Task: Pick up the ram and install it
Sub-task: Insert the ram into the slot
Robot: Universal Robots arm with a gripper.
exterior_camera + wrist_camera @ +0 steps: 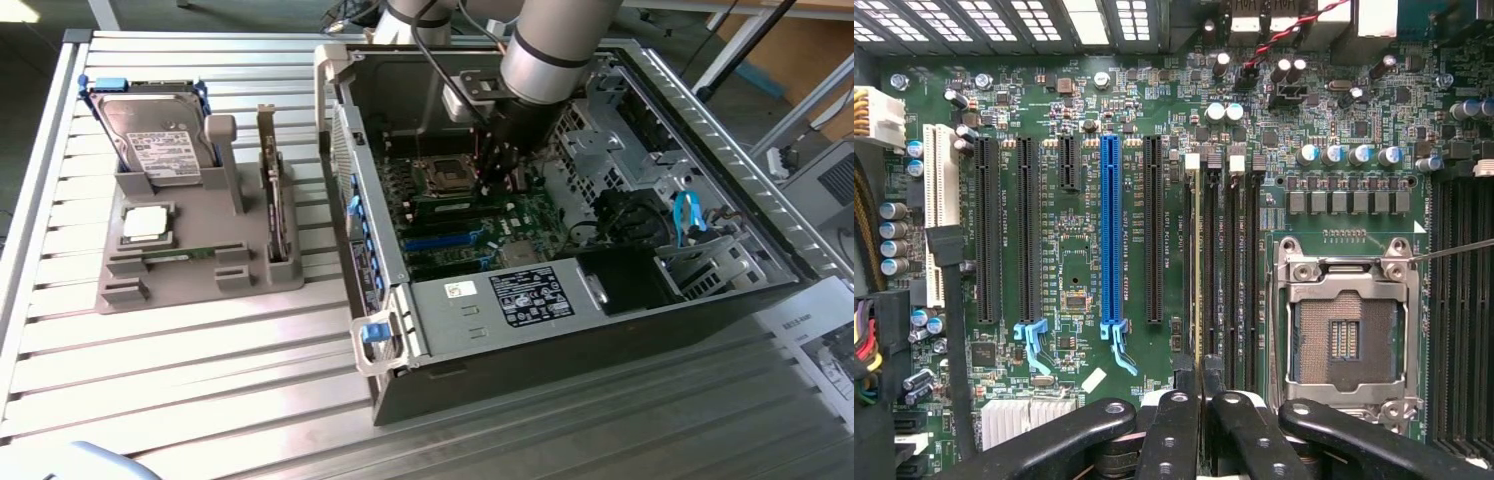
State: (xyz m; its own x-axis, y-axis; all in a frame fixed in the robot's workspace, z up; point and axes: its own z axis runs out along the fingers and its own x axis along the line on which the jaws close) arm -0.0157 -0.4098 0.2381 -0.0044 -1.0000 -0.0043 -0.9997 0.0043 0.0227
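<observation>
Your end effector [1200, 396] is almost closed and pinches the ram [1199, 270] by its upper edge. The ram hangs straight under it, edge-on. Its long axis runs parallel to the memory slots [1232, 270], over the outermost one.

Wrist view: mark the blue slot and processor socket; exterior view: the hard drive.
blue slot [1111, 230], wrist view, mid-length.
processor socket [1344, 340], wrist view, centre of contacts.
hard drive [155, 138], exterior view, its label.
</observation>
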